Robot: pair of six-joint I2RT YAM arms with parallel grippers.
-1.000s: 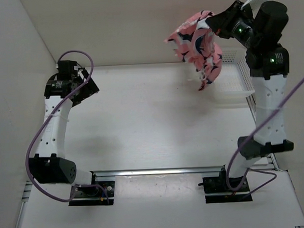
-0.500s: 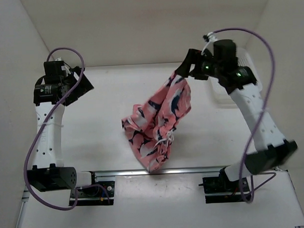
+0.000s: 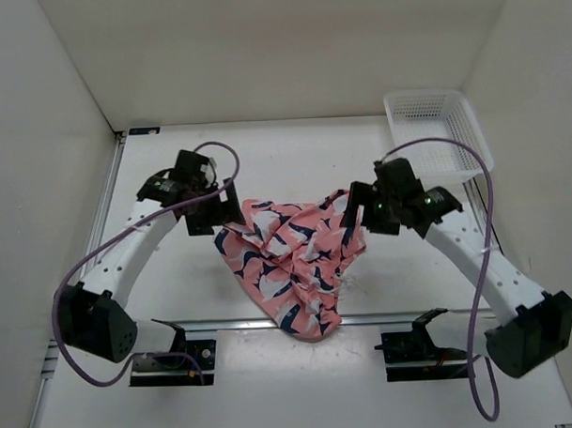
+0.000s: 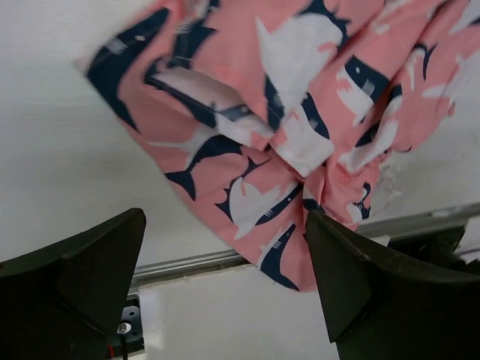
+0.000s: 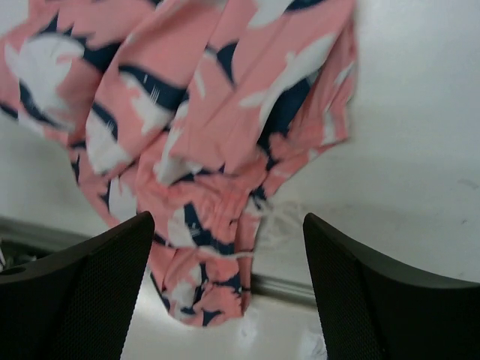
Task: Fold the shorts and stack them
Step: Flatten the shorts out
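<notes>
Shorts (image 3: 292, 265) lie crumpled on the bench (image 3: 294, 167), centre-front, in a bunched heap and not folded. Pink fabric with navy and white shapes, lots of creases. The near tip of the heap reaches over the metal rail (image 3: 384, 320) at the bench's front edge.

Left hand (image 3: 220, 212) is at the shorts' upper-left corner, just beside or over the cloth; cannot tell if it touches. In the left wrist view the hand (image 4: 225, 217) is spread wide, both fingers (image 4: 82, 277) well apart, with cloth seen beyond them and nothing pinched.

Right hand (image 3: 356, 211) is at the shorts' upper-right corner, well above the fabric. In the right wrist view this hand (image 5: 226, 217) is also wide, fingers (image 5: 360, 285) apart, holding nothing, with the shorts (image 5: 202, 127) lying on the bench past the tips. That view is a bit blurred.

The shorts sit between the two hands. A white mesh basket (image 3: 438, 134) stands at the far right corner of the bench, well apart from the shorts.
</notes>
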